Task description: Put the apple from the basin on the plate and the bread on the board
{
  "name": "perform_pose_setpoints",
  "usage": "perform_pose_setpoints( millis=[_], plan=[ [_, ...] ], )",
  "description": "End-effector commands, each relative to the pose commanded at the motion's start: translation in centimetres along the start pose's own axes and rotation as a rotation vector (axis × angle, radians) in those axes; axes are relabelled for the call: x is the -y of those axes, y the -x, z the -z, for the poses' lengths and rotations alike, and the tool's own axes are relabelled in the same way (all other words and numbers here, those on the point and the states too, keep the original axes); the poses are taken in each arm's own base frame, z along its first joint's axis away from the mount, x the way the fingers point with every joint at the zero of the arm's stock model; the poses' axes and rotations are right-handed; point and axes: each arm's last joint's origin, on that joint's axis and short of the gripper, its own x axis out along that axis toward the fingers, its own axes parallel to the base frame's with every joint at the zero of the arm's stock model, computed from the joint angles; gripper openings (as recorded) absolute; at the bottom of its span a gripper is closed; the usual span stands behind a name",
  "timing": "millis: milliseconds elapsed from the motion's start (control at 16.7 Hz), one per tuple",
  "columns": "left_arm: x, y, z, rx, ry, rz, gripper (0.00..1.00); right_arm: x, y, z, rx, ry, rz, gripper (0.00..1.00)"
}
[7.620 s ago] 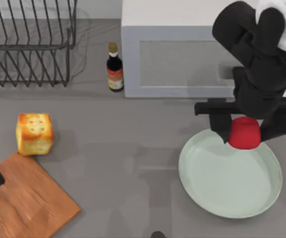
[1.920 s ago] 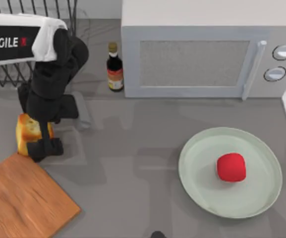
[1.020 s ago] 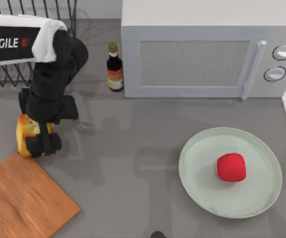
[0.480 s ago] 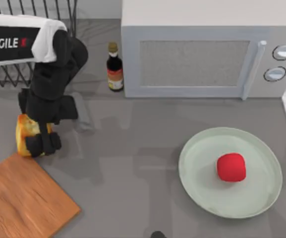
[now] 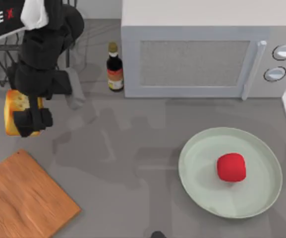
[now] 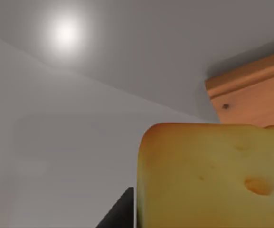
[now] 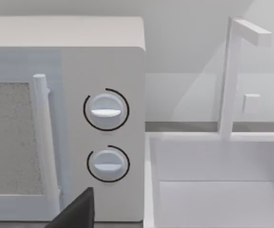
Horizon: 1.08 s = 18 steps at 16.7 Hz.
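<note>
You are seeing the grey worktop [image 5: 133, 148] carrying the microwave [image 5: 202, 54] at far right. The plate [image 5: 202, 188] is sitting near right, holding the apple [image 5: 231, 167]. The board [image 5: 24, 198] is lying near left. Your left gripper [image 5: 26, 116] is hanging far left beyond the board, fingers clamping the bread [image 5: 15, 106].

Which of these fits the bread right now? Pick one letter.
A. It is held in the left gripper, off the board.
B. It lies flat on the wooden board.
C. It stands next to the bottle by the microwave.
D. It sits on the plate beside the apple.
A: the left gripper is shut on the bread, which is up and apart from the board, while the plate holds just the apple.
</note>
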Motion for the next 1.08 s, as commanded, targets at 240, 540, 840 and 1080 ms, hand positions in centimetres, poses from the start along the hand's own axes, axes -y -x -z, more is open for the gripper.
perform_pose_setpoints(
  millis=[240,540,840,1080],
  plan=[
    [0.2,2.6,1.4,0.019,0.014,-0.014,0.0,0.0,0.0,0.0,0.0,0.0,0.0,1.0],
    [0.2,2.4,1.3,0.016,0.021,-0.01,0.0,0.0,0.0,0.0,0.0,0.0,0.0,1.0],
    [0.7,1.8,1.8,0.023,0.226,0.02,0.0,0.0,0.0,0.0,0.0,0.0,0.0,1.0],
    [1.6,1.2,3.0,0.045,0.575,0.059,0.0,0.0,0.0,0.0,0.0,0.0,0.0,1.0]
  ],
)
